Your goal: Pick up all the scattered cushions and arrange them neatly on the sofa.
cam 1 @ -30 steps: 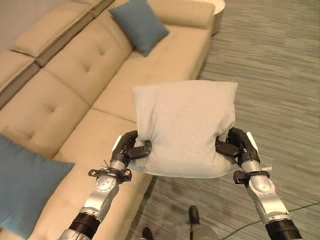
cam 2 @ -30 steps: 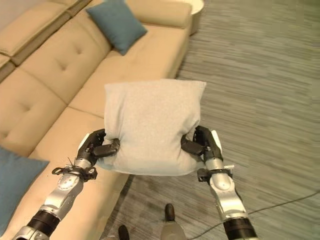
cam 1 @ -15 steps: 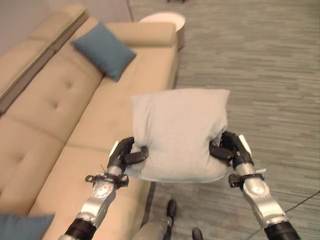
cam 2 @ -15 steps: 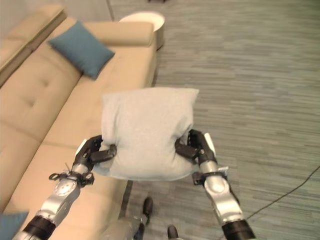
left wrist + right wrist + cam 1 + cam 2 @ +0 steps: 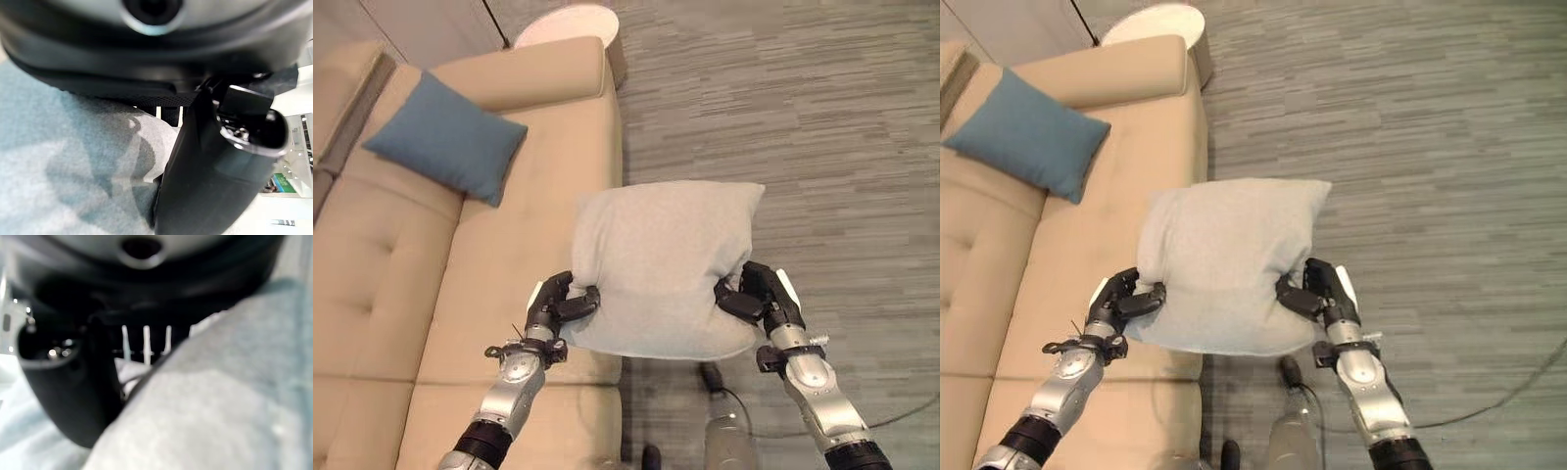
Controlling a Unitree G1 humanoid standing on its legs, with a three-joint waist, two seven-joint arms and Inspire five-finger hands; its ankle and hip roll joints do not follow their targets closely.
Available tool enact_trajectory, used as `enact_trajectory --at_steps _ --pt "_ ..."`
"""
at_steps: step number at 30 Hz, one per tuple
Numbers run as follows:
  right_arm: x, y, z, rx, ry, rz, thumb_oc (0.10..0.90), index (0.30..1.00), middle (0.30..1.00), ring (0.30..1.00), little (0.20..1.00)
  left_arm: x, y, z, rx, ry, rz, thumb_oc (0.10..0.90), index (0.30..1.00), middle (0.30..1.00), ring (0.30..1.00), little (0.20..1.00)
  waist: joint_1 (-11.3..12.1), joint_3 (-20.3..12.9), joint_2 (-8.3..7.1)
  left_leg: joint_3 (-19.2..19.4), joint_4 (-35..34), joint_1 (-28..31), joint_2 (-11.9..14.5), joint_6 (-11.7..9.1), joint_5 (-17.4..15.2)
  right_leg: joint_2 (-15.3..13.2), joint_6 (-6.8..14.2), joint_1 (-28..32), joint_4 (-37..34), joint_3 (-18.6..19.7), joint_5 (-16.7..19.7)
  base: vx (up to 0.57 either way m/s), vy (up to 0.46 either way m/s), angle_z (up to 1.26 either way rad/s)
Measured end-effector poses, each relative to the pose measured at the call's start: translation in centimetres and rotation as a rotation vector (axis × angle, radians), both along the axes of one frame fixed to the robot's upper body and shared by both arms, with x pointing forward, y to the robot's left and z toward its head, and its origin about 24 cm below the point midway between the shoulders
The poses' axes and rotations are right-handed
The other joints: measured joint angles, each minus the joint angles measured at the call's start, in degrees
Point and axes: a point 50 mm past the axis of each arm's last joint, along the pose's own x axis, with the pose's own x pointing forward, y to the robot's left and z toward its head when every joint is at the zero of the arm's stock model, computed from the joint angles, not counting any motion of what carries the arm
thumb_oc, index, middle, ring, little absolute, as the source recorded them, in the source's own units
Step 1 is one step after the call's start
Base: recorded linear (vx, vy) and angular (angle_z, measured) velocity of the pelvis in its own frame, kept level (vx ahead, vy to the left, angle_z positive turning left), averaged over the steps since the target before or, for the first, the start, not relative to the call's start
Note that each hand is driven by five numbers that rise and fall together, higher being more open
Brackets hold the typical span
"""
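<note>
Now grey cushion between hands.

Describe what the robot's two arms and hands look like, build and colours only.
Both arms are silver-grey metal with rounded segments and a black band near the elbow end. Each wrist has a dark clamp-like ring with small fittings sticking out. The left hand and right hand are dark, almost black, with jointed fingers and a white cover on the outer side. Thin wire ends stick out at the left wrist.
</note>
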Motion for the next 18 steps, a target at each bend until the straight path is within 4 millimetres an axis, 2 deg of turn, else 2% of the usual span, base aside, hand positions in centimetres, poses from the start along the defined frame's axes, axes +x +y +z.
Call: enact_trajectory --at_steps 1,2,3,4,5,7,8,9,10,11,12,13,14,15,16,17,18 --pt "0.3 -0.4 0.2 -0.012 0.000 -0.009 0.400 0.300 0.300 0.300 0.300 0.4 -0.4 0.5 -0.005 -0.019 -0.009 0.400 0.300 0.300 0.300 0.300 0.68 0.04 -0.03 0.16 -0.50 -1.49 2.82 -1.59 1.40 1.23 -1.31 -0.23 1.04 -0.85 -1.02 0.09 -0.404 0.35" --pt "0.8 -0.3 0.6 -0.005 -0.018 -0.012 0.400 0.300 0.300 0.300 0.300 0.9 -0.4 1.3 -0.003 -0.051 -0.015 0.400 0.300 0.300 0.300 0.300 0.96 0.70 -1.24 -0.12 0.81 -3.14 4.76 -1.61 0.41 1.58 -1.92 0.41 1.09 -1.30 -1.49 0.04 -0.556 0.42" --pt "1.2 -0.2 1.1 0.005 -0.038 -0.015 0.400 0.300 0.300 0.300 0.300 1.2 -0.5 1.8 -0.005 -0.069 -0.020 0.400 0.300 0.300 0.300 0.300 2.52 1.85 -3.50 -2.70 4.95 -5.21 5.69 -3.30 4.98 1.89 -2.66 1.06 2.38 -3.94 -3.30 0.03 -0.547 0.66" --pt "1.3 -0.3 1.2 0.014 -0.044 -0.022 0.400 0.300 0.300 0.300 0.300 1.3 -0.3 1.7 -0.005 -0.060 -0.010 0.400 0.300 0.300 0.300 0.300 2.77 1.78 -4.95 -3.68 13.01 -8.90 5.16 -3.35 4.91 1.72 -2.84 2.55 2.61 -6.17 -4.78 0.00 -0.448 0.93" --pt "1.4 0.0 1.4 0.024 -0.056 -0.023 0.400 0.300 0.300 0.300 0.300 1.1 -0.2 1.5 -0.004 -0.053 -0.007 0.400 0.300 0.300 0.300 0.300 1.83 1.66 -6.36 -1.58 17.80 -10.84 5.41 -2.17 4.69 1.46 -2.79 4.66 2.51 -7.70 -6.64 0.02 -0.175 1.13" --pt "2.0 0.5 2.1 0.034 -0.087 -0.011 0.400 0.300 0.300 0.300 0.300 1.0 0.3 1.5 -0.003 -0.050 0.008 0.400 0.300 0.300 0.300 0.300 1.84 1.71 -7.70 3.65 19.07 -12.90 6.47 -1.46 4.15 1.34 -4.48 6.72 2.25 -9.40 -8.01 0.01 -0.185 0.77" --pt "2.9 1.3 3.3 0.037 -0.135 0.021 0.400 0.300 0.300 0.300 0.300 1.0 1.0 1.8 -0.007 -0.058 0.034 0.400 0.300 0.300 0.300 0.300 3.22 1.91 -8.16 5.93 16.55 -14.25 6.53 -0.12 3.29 1.33 -4.88 7.42 2.22 -9.27 -8.29 0.01 -0.241 0.36" --pt "3.1 1.4 3.8 0.029 -0.150 0.029 0.400 0.300 0.300 0.300 0.300 1.2 1.4 2.1 -0.011 -0.066 0.049 0.400 0.300 0.300 0.300 0.300 4.05 2.29 -8.78 9.70 15.15 -15.18 6.45 -0.29 2.90 -0.03 -4.14 8.45 1.67 -12.16 -9.04 0.04 -0.239 1.30" --pt "2.4 1.0 3.6 0.024 -0.149 0.015 0.400 0.300 0.300 0.300 0.300 1.5 0.8 2.3 -0.031 -0.074 0.047 0.400 0.300 0.300 0.300 0.300 0.88 2.95 -9.37 22.44 12.53 -16.92 7.55 0.89 3.42 -2.30 -3.44 12.60 -0.82 -19.12 -9.43 0.07 -0.049 1.75" --pt "1.8 0.3 3.4 0.012 -0.139 -0.009 0.400 0.300 0.300 0.300 0.300 1.3 0.0 2.2 -0.055 -0.075 0.034 0.400 0.300 0.300 0.300 0.300 0.58 2.47 -8.66 27.53 9.84 -17.92 7.81 3.39 6.00 -2.62 -3.35 13.63 -0.53 -22.47 -9.97 0.08 -0.014 1.92" --pt "1.6 0.1 3.3 0.010 -0.136 -0.018 0.400 0.300 0.300 0.300 0.300 1.0 -0.2 2.1 -0.060 -0.077 0.027 0.400 0.300 0.300 0.300 0.300 1.42 1.72 -7.45 28.61 8.22 -18.71 7.55 4.82 10.18 -2.19 -2.11 14.08 0.11 -23.95 -11.74 0.05 -0.016 0.94" --pt "1.6 0.1 3.3 0.006 -0.138 -0.019 0.400 0.300 0.300 0.300 0.300 0.8 -0.3 2.1 -0.062 -0.077 0.027 0.400 0.300 0.300 0.300 0.300 1.90 1.30 -5.97 28.08 7.25 -19.43 6.96 5.36 14.24 -1.25 -1.17 14.48 0.46 -24.78 -12.56 0.10 0.011 0.85" --pt "1.4 0.0 3.1 0.019 -0.136 -0.035 0.400 0.300 0.300 0.300 0.300 0.7 -0.3 2.2 -0.055 -0.082 0.024 0.400 0.300 0.300 0.300 0.300 1.66 0.77 -5.20 26.36 5.69 -19.30 6.52 5.64 13.58 -1.09 -0.48 14.61 2.19 -27.09 -14.16 0.12 0.059 1.17" --pt "1.1 0.0 2.8 0.031 -0.132 -0.047 0.400 0.300 0.300 0.300 0.300 0.7 -0.2 2.5 -0.054 -0.094 0.026 0.400 0.300 0.300 0.300 0.300 1.93 0.76 -5.27 23.90 2.18 -17.97 4.27 5.85 14.15 -1.94 0.55 14.88 3.99 -29.79 -15.42 0.12 0.060 1.45" --pt "0.9 -0.1 2.6 0.032 -0.125 -0.052 0.400 0.300 0.300 0.300 0.300 0.5 -0.3 2.6 -0.054 -0.101 0.020 0.400 0.300 0.300 0.300 0.300 1.75 0.65 -5.23 21.84 -0.72 -16.31 3.33 5.84 14.47 -2.63 0.92 15.66 4.86 -31.43 -16.71 0.14 0.154 1.45" --pt "1.0 0.0 2.7 0.022 -0.126 -0.046 0.400 0.300 0.300 0.300 0.300 0.3 -0.3 2.7 -0.052 -0.107 0.020 0.400 0.300 0.300 0.300 0.300 2.61 0.47 -5.20 20.18 -3.93 -14.73 1.88 6.34 15.56 -4.36 2.27 15.33 7.55 -32.50 -18.69 0.14 0.158 1.08" --pt "1.2 0.1 3.0 0.017 -0.139 -0.043 0.400 0.300 0.300 0.300 0.300 0.3 0.4 2.9 -0.029 -0.111 0.032 0.400 0.300 0.300 0.300 0.300 4.22 0.44 -4.98 19.82 -4.36 -14.36 0.27 6.79 15.17 -5.54 3.31 15.01 11.11 -32.26 -19.74 0.15 0.173 1.17"
